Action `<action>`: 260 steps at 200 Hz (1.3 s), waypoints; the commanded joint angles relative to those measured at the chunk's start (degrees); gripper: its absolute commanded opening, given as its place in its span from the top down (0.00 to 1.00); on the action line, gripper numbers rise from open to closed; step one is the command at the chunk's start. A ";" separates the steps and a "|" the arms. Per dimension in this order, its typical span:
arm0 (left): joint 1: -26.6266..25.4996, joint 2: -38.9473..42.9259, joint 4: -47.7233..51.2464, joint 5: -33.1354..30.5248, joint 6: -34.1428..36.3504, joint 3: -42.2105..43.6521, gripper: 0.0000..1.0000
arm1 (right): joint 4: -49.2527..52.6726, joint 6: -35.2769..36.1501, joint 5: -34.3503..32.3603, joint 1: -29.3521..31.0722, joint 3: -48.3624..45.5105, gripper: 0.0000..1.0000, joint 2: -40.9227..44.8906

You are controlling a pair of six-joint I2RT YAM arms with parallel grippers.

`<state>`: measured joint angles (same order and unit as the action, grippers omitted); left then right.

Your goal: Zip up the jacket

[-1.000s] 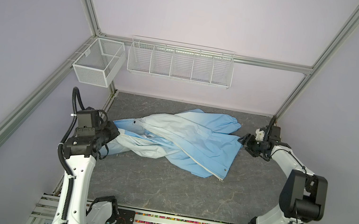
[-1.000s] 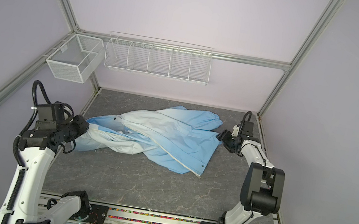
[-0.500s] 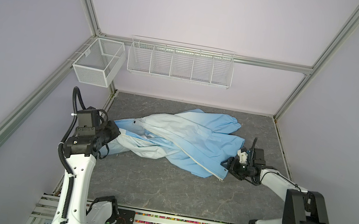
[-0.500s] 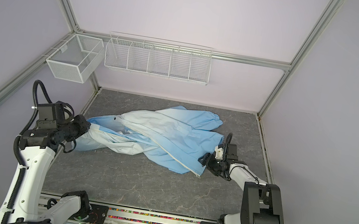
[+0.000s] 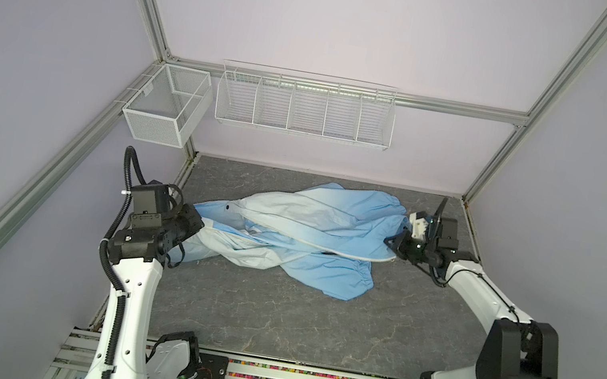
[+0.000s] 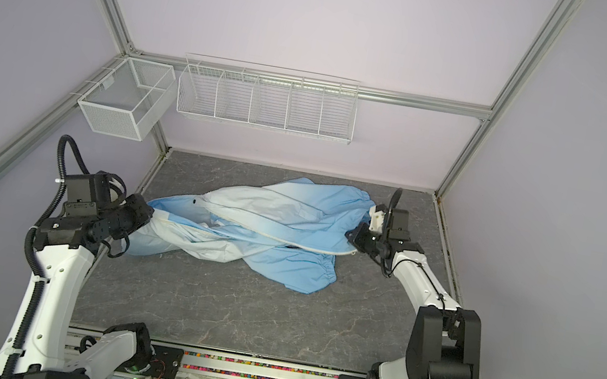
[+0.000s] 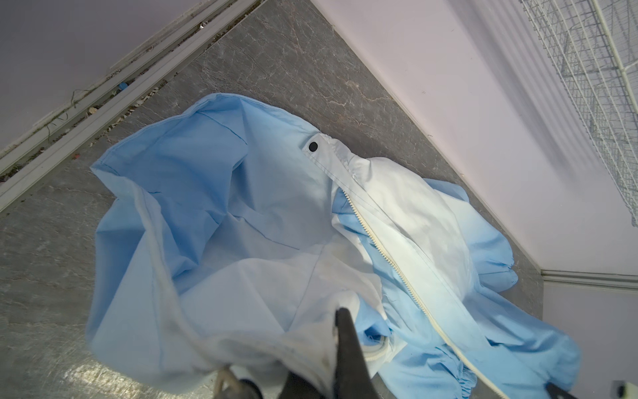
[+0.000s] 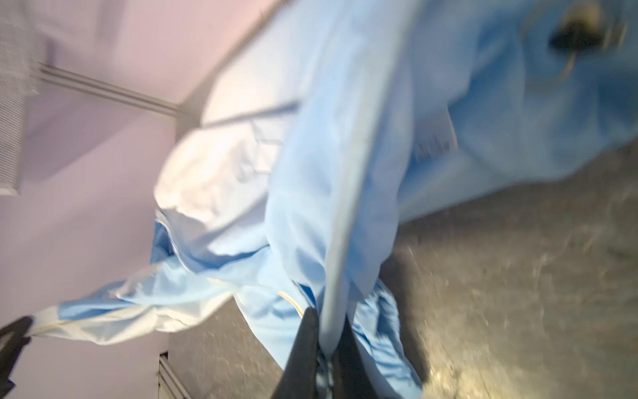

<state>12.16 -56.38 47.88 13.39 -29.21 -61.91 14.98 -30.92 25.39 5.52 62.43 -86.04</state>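
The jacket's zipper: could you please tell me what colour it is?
Cream-white zipper, clearest in the left wrist view.

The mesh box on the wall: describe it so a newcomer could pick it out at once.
Find the long wire rack hanging on the back wall. Just left of it in both top views, in the corner, hangs the mesh box. It is short, boxy and fine-meshed, whereas the rack is wide, open-wired and split into five compartments.

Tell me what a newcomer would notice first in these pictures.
A crumpled light-blue jacket lies across the middle of the grey table, its front open. The left gripper pinches one end and the right gripper pinches the opposite end. A white wire basket hangs on the back wall.
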 commanded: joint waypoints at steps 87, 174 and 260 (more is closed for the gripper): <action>1.72 -1.12 -0.26 0.85 2.23 -1.54 1.00 | 8.02 3.11 -3.90 -5.50 25.14 0.72 -25.93; 1.90 -0.70 -0.07 1.66 2.13 -2.16 1.00 | 9.32 7.72 -11.76 -3.06 6.91 0.21 -2.56; 1.99 -1.01 -0.61 2.54 1.88 -0.85 1.00 | 4.74 8.33 -13.38 16.40 2.92 0.27 -12.14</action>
<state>13.61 -57.60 47.86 15.11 -28.16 -62.15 21.71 -23.51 13.47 19.46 61.84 -94.59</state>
